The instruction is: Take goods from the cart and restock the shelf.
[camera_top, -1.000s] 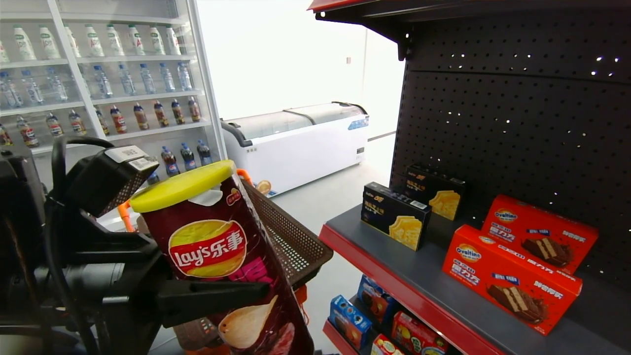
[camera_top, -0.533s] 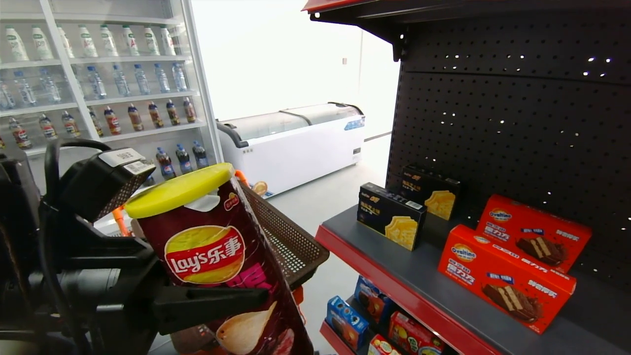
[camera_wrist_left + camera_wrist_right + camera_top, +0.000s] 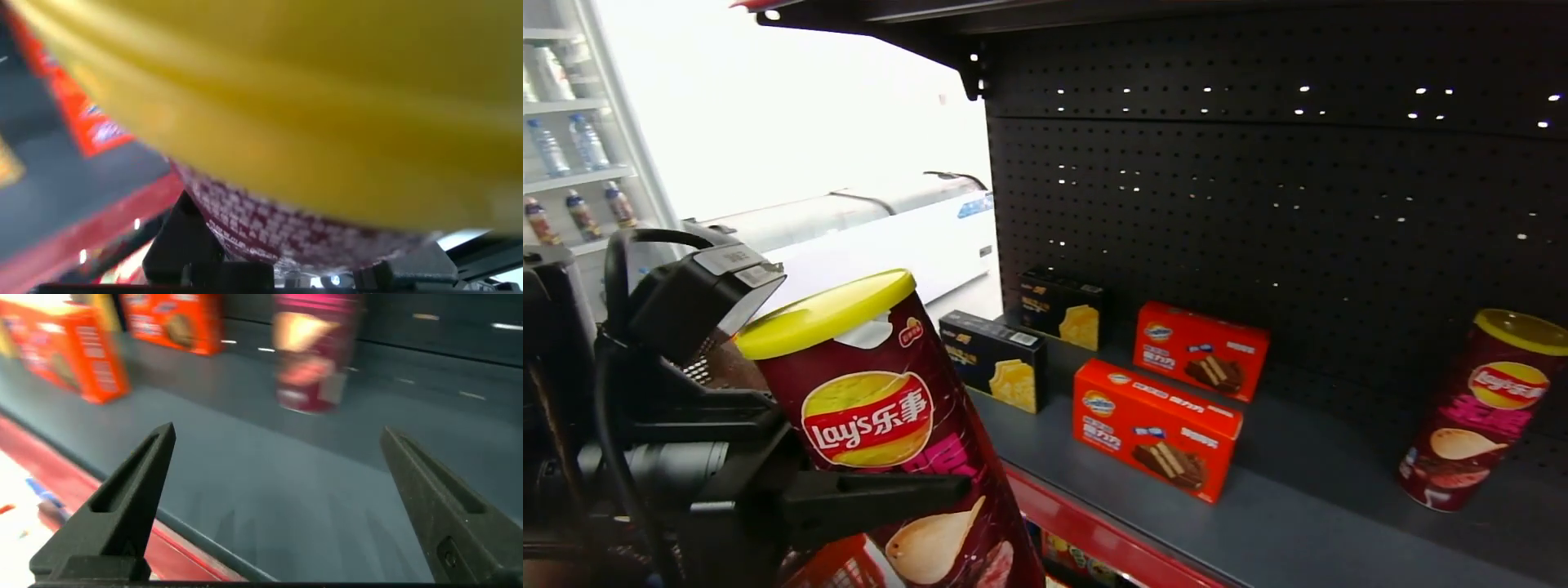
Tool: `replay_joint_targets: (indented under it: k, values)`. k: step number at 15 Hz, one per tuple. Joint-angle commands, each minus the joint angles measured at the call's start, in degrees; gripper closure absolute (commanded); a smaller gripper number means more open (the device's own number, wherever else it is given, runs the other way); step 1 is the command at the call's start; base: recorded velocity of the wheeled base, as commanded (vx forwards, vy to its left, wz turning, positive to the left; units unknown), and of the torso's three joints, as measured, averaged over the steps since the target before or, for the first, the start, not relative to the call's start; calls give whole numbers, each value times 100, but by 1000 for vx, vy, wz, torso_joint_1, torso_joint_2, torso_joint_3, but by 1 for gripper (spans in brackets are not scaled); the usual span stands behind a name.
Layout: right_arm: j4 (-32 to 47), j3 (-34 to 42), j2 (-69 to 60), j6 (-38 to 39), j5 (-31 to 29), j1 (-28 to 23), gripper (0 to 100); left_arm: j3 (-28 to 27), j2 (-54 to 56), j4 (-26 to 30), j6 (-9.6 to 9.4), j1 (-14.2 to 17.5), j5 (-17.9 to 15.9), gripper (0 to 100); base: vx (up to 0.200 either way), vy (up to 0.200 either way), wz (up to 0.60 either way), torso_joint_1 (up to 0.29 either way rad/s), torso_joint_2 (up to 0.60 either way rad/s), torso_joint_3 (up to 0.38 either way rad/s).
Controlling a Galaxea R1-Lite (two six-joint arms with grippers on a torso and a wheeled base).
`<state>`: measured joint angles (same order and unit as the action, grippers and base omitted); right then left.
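Foremost, a chip can point(image 3: 882, 425) with a yellow lid point(image 3: 827, 312) is clamped in the left hand point(image 3: 907, 490). One dark finger point(image 3: 849, 498) crosses the can's front below the label. The can leans with its lid to the left and is held at the near left, on the near side of the shelf point(image 3: 1282, 523) and its red front edge point(image 3: 1094, 535).

On the shelf, two black boxes point(image 3: 995, 359) stand at the far left and two red boxes point(image 3: 1156, 429) just right of them. A second chip can point(image 3: 1478, 408) stands upright at the far right, well apart from the held one. A white freezer point(image 3: 874, 237) lies beyond, left of the shelf.

The left wrist view adds the lid seen from close against it, with the can's patterned wall beneath and the shelf's red edge past it.

The right wrist view adds the right hand point(image 3: 278, 498), its two fingers wide apart with nothing between them. It is held over a bare stretch of the shelf board, with the second chip can and the red boxes farther back.
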<state>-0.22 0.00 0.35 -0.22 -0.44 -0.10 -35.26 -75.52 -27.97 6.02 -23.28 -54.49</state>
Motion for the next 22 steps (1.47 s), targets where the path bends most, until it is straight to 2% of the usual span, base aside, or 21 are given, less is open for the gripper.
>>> replay_joint_targets:
  k: [1, 10, 21, 22]
  values:
    - [-4, 0, 9, -4, 0, 1, 0, 1, -24, 2, 4, -1, 0, 100, 0, 0, -600, -2, -2, 2]
    - [-4, 0, 0, 4, 0, 1, 0, 1, -24, -16, 4, 26, 0, 100, 0, 0, -600, 2, 4, 3]
    - [13, 0, 26, -13, 35, 27, 0, 1, -15, -16, 4, 34, 9, 100, 0, 0, 0, 0, 0, 0]
    - [-4, 0, 79, 444, -123, 19, 0, 1, -15, -7, -13, 8, 9, 100, 0, 0, 0, 0, 0, 0]
